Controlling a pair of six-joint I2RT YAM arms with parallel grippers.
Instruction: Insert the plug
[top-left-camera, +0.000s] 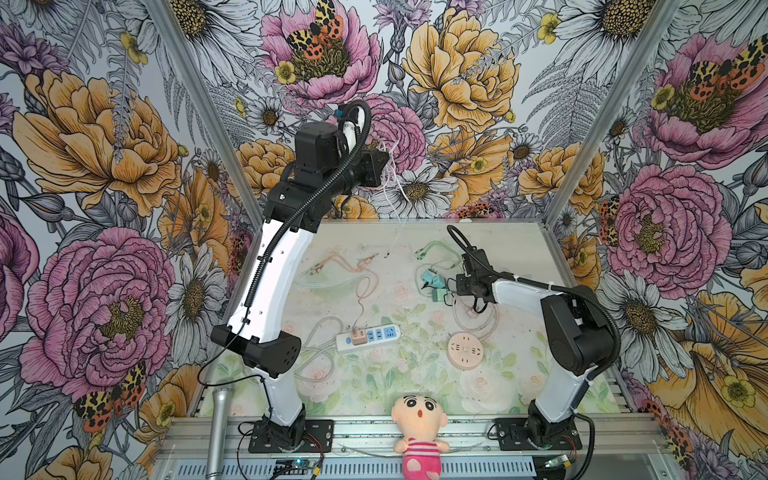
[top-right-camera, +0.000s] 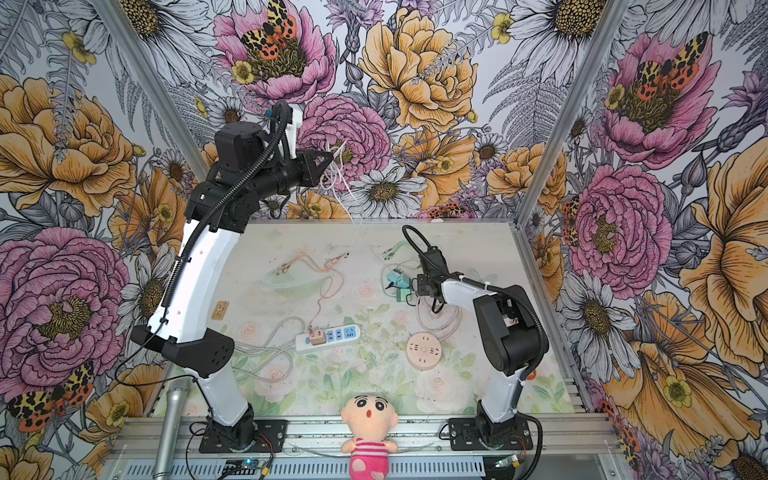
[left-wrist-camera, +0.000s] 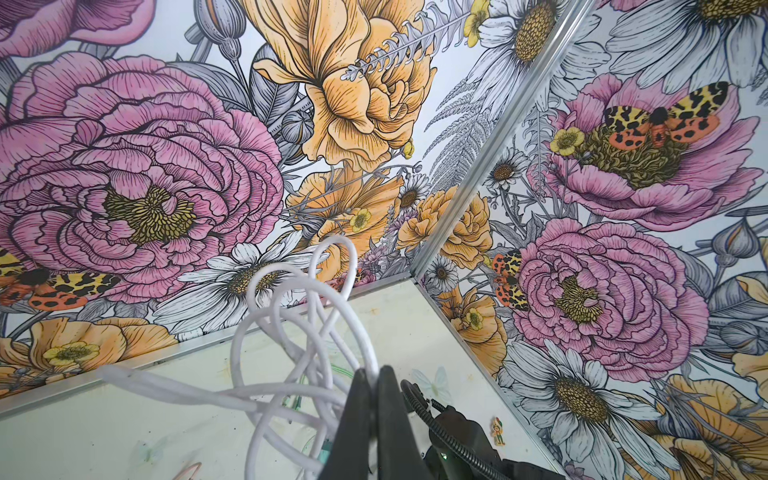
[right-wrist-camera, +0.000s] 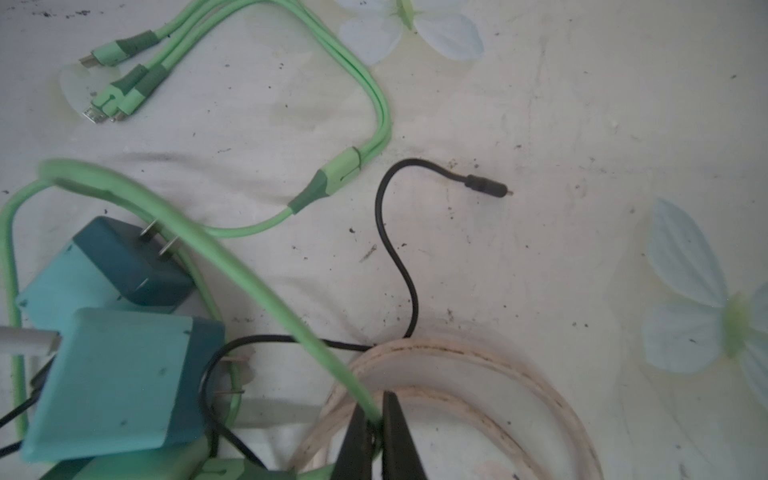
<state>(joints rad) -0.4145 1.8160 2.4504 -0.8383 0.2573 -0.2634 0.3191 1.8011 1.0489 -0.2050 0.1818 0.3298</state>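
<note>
My left gripper (top-left-camera: 387, 157) is raised high near the back wall, shut on a tangled white cable (left-wrist-camera: 291, 316). The cable's thin end dangles down to the mat (top-left-camera: 388, 253). My right gripper (top-left-camera: 451, 290) is low over the mat, shut on a green cable (right-wrist-camera: 291, 299) that arches over two teal plugs (right-wrist-camera: 120, 374) with bare metal prongs. These plugs lie just left of that gripper in both top views (top-right-camera: 397, 279). A white power strip (top-left-camera: 370, 337) with blue sockets lies mid-table, a pinkish plug (top-left-camera: 357, 336) seated in it.
A round pink socket (top-left-camera: 465, 350) lies right of the strip, and an orange multi-head cable (top-left-camera: 345, 264) behind it. A black cable with a barrel tip (right-wrist-camera: 486, 187) and a cream coiled cord (right-wrist-camera: 457, 365) lie by the right gripper. A doll (top-left-camera: 419, 432) and a microphone (top-left-camera: 218, 428) are at the front.
</note>
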